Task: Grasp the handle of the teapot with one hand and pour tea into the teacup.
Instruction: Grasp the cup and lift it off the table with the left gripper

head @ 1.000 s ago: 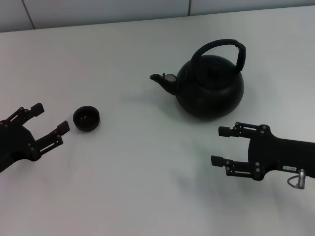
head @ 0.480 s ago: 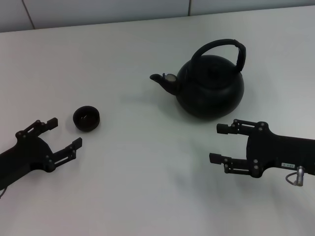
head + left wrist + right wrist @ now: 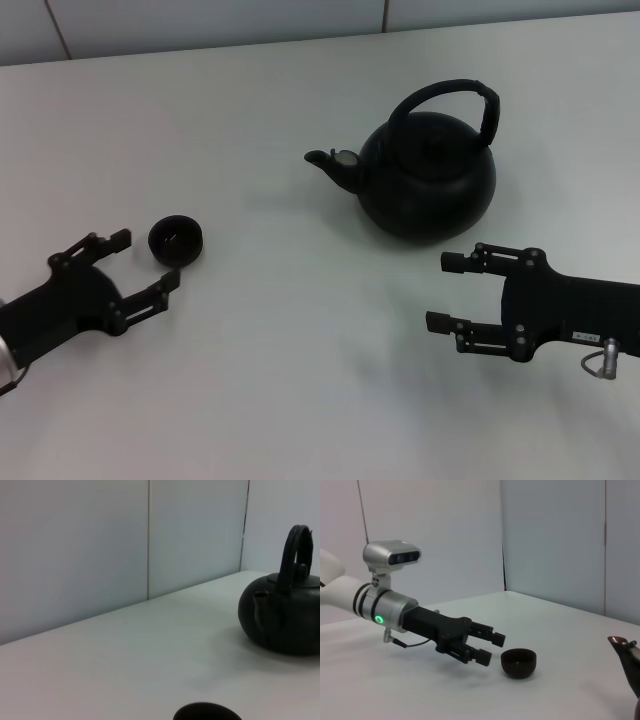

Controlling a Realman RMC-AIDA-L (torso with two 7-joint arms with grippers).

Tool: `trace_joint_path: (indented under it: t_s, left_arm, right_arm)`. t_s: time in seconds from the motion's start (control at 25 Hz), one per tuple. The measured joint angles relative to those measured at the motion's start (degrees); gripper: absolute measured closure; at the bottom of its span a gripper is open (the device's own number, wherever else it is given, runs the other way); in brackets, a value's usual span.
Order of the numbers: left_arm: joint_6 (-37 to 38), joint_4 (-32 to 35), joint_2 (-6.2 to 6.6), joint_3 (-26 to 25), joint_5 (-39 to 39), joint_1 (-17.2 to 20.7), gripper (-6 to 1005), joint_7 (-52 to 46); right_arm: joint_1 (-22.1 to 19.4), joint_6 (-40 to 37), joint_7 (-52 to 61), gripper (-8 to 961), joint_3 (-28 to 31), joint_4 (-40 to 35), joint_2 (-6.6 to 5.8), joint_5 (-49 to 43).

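Beside the teacup, left gripper hovers (jaws spread).

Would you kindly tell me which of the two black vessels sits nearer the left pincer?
The teacup, small, low and handleless, just ahead of the open left pincer; the big teapot stands far off.

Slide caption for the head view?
Both open grippers, left beside the teacup, right near the teapot, nothing grasped yet.

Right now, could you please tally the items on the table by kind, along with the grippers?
Teapot: 1
Teacup: 1
Grippers: 2, the left gripper and the right gripper, both open
Total: 4
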Motion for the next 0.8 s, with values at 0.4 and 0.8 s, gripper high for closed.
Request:
trace_joint_path:
  t_s: [0.4,0.8]
  left_arm:
    - [-7.0,-5.0,-0.11,-0.1,-0.3,-5.7,168,3.5]
    - [-8.8,-5.6,-0.3,-0.4,-0.4,-7.1,176,3.6]
  right_arm:
    - [0.0,-0.5,0.1,231,0.1,-0.2,0.0,0.1]
    - [0.0,-0.8,0.3,230,0.2,-0.2,0.0,0.2]
